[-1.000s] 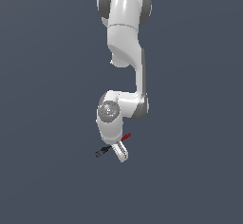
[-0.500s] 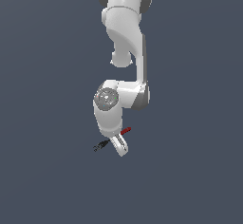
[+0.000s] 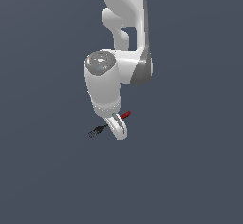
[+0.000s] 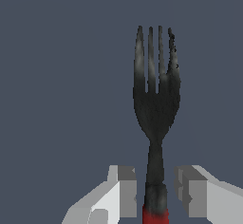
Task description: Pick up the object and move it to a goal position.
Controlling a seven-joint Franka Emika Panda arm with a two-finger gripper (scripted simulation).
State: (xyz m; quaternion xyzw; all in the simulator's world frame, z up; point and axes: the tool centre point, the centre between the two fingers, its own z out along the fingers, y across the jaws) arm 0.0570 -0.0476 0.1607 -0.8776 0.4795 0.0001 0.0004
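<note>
the white arm (image 3: 121, 47) hangs down against a plain dark grey backdrop. its pincer (image 3: 117, 126) has a fork (image 3: 107, 126) lying crosswise between its jaws; in the exterior view the dark tines point toward 8 o'clock and the red handle toward 2 o'clock. in the wrist view the pincer (image 4: 155, 194) stands narrowly parted, fingers (image 4: 124, 190) flanking the black shaft of the fork (image 4: 155, 104) with a thin gap each side; whether they grip it i cannot tell.
</note>
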